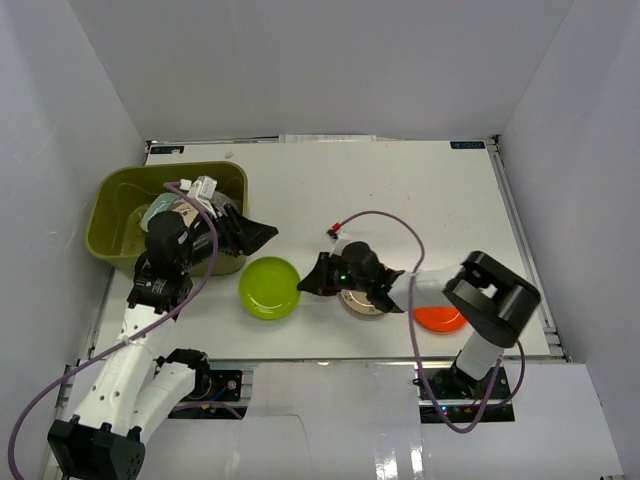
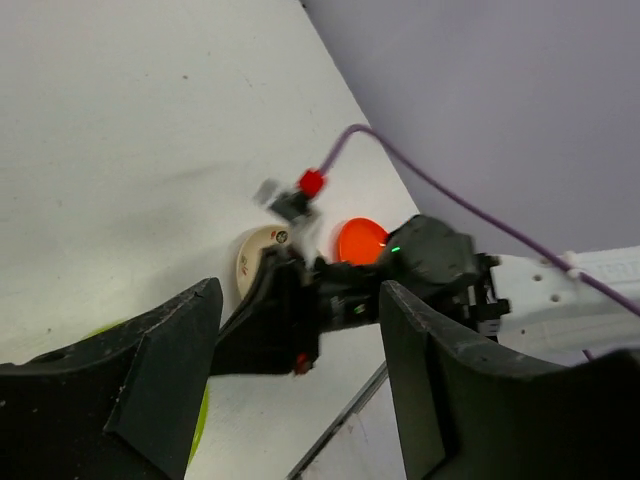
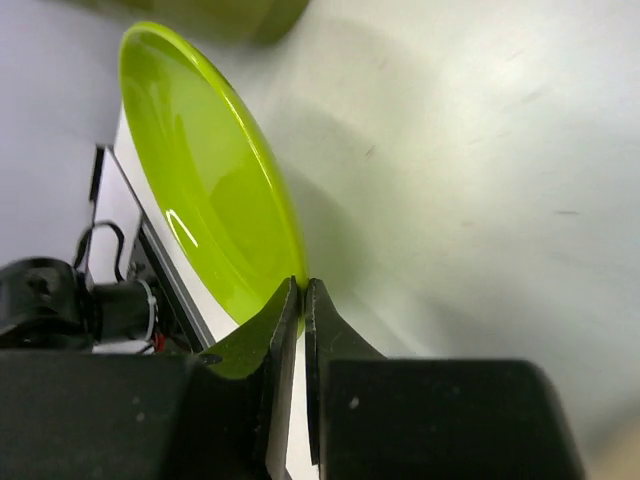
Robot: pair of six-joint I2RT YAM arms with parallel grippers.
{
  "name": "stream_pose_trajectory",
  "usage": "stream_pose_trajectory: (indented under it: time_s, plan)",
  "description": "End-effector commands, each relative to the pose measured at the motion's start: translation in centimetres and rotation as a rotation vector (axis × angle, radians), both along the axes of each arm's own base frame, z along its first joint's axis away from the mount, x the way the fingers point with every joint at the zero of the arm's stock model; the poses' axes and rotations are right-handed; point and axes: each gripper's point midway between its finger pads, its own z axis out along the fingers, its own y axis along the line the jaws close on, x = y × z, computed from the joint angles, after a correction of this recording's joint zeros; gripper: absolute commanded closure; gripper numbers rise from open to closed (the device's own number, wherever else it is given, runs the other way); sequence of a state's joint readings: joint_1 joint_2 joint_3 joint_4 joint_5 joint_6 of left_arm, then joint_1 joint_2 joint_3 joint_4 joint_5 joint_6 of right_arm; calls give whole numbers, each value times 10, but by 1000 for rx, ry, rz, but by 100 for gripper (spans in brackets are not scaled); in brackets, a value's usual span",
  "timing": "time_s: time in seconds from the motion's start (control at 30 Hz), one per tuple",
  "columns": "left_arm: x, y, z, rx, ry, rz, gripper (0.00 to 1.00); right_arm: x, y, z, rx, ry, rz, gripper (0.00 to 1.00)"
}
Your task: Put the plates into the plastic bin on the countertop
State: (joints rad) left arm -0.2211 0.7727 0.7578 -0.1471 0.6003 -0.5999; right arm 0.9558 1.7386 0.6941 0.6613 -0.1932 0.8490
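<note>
My right gripper (image 1: pixel 308 282) is shut on the right rim of the lime green plate (image 1: pixel 270 288), which sits at the near middle of the countertop (image 1: pixel 400 190). In the right wrist view the fingers (image 3: pixel 292 300) pinch the plate's edge (image 3: pixel 210 190). A cream plate (image 1: pixel 362 303) lies under my right arm, and an orange plate (image 1: pixel 440 320) lies further right. My left gripper (image 1: pixel 262 235) is open and empty, just right of the olive-green plastic bin (image 1: pixel 105 215). The bin holds a pale teal tray (image 1: pixel 155 211); the arm hides the rest. The left wrist view shows the cream plate (image 2: pixel 252 262) and the orange plate (image 2: pixel 360 240).
White walls enclose the table on three sides. A purple cable (image 1: pixel 385 218) loops above my right arm. The table's near edge has a metal rail (image 1: pixel 330 362). The bin's corner shows at the top of the right wrist view (image 3: pixel 240 12).
</note>
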Motion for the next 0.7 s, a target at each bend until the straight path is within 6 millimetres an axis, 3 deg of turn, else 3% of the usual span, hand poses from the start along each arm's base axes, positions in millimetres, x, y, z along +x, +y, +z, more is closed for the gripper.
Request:
stream_pose_trajectory:
  time_s: [0.0, 0.03, 0.1, 0.17, 0.2, 0.27, 0.3, 0.37, 0.4, 0.43, 0.5, 0.53, 0.67]
  plan:
    - [13, 0, 8, 3, 26, 35, 27, 27, -40, 39, 48, -159, -86, 92]
    - [14, -1, 10, -13, 36, 36, 30, 48, -64, 52, 60, -201, -158, 92]
    - [18, -6, 5, -24, 63, 20, 34, 59, -99, 39, 15, -187, -227, 92]
    - [15, -18, 1, -26, 90, -37, 37, 86, -139, 46, 9, -217, -333, 92]
    - [13, -29, -11, -22, 141, -86, 37, 102, -163, 50, 1, -228, -395, 92]
    - [13, -42, -34, 0, 209, -106, 39, 116, -187, 54, -13, -250, -449, 92]
    - [7, -61, -53, 34, 259, -148, 39, 128, -211, 57, -15, -253, -513, 92]
    - [10, -77, -81, 100, 303, -121, 42, 137, -234, 62, 3, -247, -564, 92]
    - [-2, -97, -92, 135, 324, -174, 43, 145, -257, 66, 12, -250, -624, 92]
    - [2, -106, -120, 190, 379, -154, 43, 144, -261, 71, 34, -247, -619, 92]
    - [-5, -125, -138, 219, 393, -161, 44, 147, -280, 84, 70, -259, -660, 92]
    - [-3, -129, -159, 249, 428, -143, 44, 147, -284, 87, 77, -264, -673, 92]
    - [5, -143, -204, 306, 504, -129, 43, 148, -300, 107, 114, -297, -711, 92]
